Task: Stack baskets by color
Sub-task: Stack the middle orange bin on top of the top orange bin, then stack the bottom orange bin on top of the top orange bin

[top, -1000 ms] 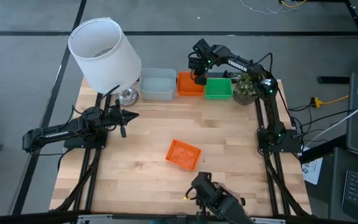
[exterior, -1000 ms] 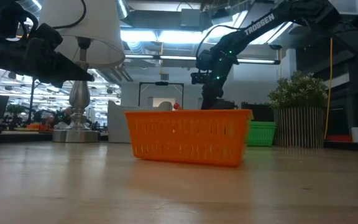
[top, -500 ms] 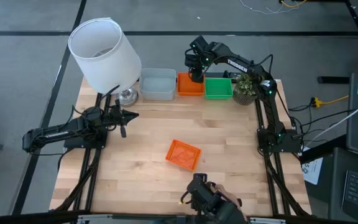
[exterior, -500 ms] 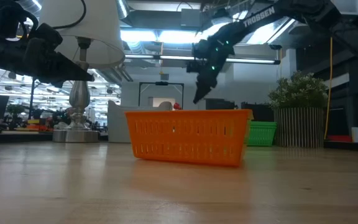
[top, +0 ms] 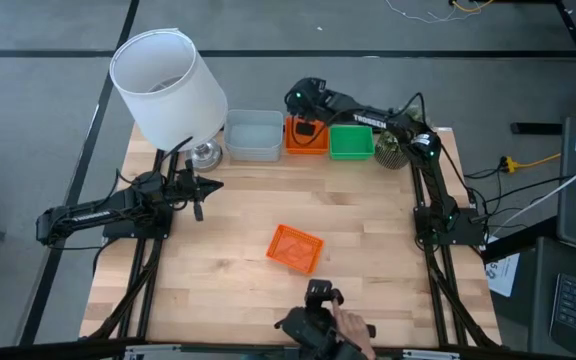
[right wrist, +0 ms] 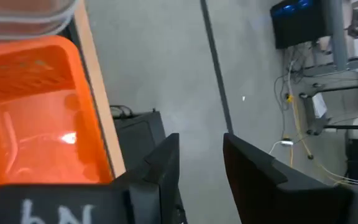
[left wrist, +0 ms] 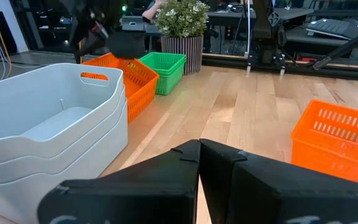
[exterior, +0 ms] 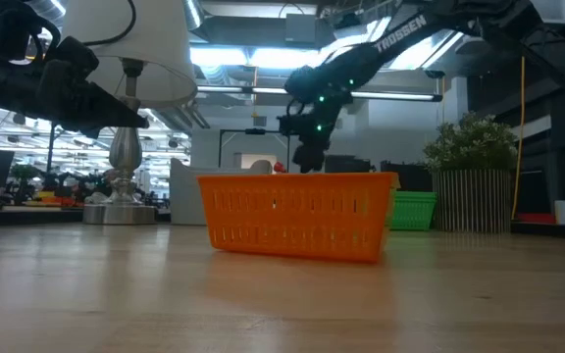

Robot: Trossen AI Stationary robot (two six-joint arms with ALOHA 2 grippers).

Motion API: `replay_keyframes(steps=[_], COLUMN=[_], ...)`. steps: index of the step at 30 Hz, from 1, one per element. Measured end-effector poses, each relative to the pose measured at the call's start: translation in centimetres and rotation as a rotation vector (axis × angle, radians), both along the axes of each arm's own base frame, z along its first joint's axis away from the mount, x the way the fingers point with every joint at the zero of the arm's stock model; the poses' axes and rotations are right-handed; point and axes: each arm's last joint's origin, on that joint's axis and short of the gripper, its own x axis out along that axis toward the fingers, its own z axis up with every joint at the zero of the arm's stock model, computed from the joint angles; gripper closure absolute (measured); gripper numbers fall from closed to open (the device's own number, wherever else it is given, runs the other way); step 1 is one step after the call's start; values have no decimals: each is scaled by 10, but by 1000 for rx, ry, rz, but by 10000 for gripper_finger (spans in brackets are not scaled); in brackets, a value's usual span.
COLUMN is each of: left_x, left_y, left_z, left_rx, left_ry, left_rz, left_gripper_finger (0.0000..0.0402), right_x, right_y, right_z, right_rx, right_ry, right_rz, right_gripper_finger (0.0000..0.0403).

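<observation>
Loose orange basket [top: 295, 247] lies alone mid-table, tilted, long axis running diagonally, well apart from both arms. Right gripper [top: 302, 101], fingers apart and holding nothing, hovers at the far edge by the orange stack [top: 306, 137]; the loose basket lies toward the near edge from it. Left gripper [top: 211, 184], fingers together, waits at the left side (probably the nearer arm). Far row: grey stack [top: 253, 135], orange stack, green stack [top: 351, 142], nested, otherwise empty. The loose one looks like the last to stack.

grey stack [top: 253, 135], orange stack [top: 306, 138], green stack [top: 351, 142] along far edge, lone orange basket [top: 295, 247] mid-table, skewed
</observation>
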Motion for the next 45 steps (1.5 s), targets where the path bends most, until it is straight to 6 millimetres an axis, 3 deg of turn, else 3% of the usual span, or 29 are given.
replay_keyframes(steps=[6,19,25,29,33,37,45], left_x=[0,0,0,0,0,0,0], left_y=[0,0,0,0,0,0,0], left_z=[0,0,0,0,0,0,0], left_rx=[0,0,0,0,0,0,0], left_ry=[0,0,1,1,0,0,1], left_rz=[0,0,0,-1,0,0,0], left_gripper_finger=[401,401,401,401,401,401,401], right_x=[-2,-8,-10,-10,-3,4,-11], right_y=[-1,-12,-8,-11,-5,28,110], right_z=[-21,-23,-35,-30,-9,16,56], right_rx=[-31,-10,25,-36,-48,154,1118], right_ry=[-32,-78,-60,-54,-7,90,110], right_rz=[-8,4,21,-29,-48,13,205], right_gripper_finger=[277,277,277,277,277,277,277])
